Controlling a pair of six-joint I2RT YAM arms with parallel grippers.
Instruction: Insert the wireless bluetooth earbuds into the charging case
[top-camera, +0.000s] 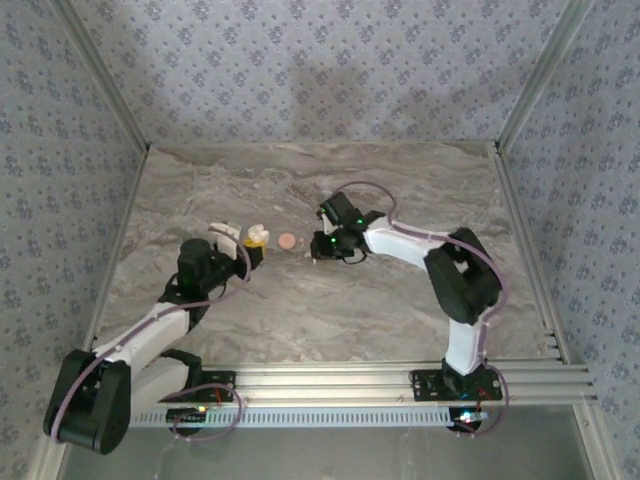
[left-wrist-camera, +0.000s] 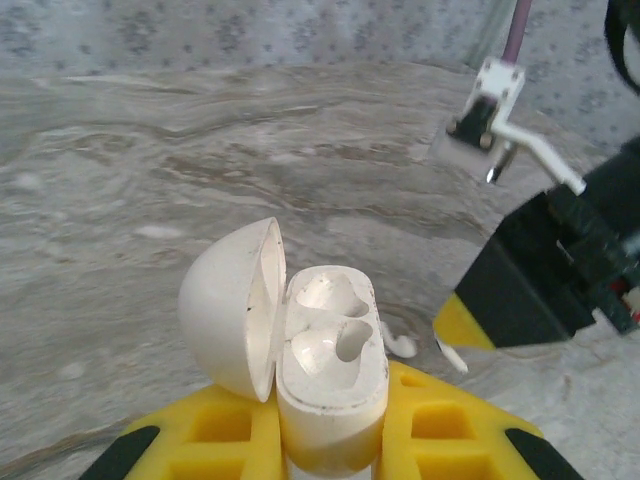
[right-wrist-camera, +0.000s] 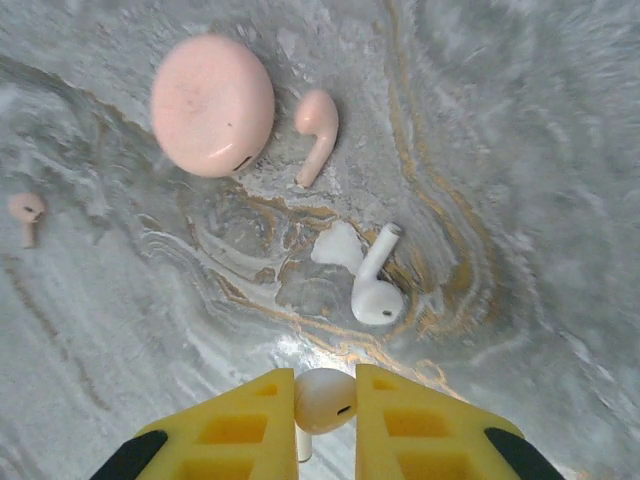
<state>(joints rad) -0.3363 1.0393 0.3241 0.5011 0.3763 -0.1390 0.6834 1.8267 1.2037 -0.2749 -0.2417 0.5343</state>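
Two grippers: both clenched, each on one thing.
Right gripper (right-wrist-camera: 325, 410): clamped on one white earbud (right-wrist-camera: 325, 398), its head pinched between the yellow fingers (right-wrist-camera: 420, 430); to the right of the pink round case (right-wrist-camera: 212, 105) in the top view.
Left gripper (left-wrist-camera: 330, 435): grasping the charging case (left-wrist-camera: 330, 350), lid open, both wells empty; just left of the pink round case.
Second white earbud (right-wrist-camera: 375, 285): lying on the table (right-wrist-camera: 520, 150), near the pink round case, on the right gripper's side.
Pink earbud (right-wrist-camera: 318, 130): just beside the pink round case, not touching.
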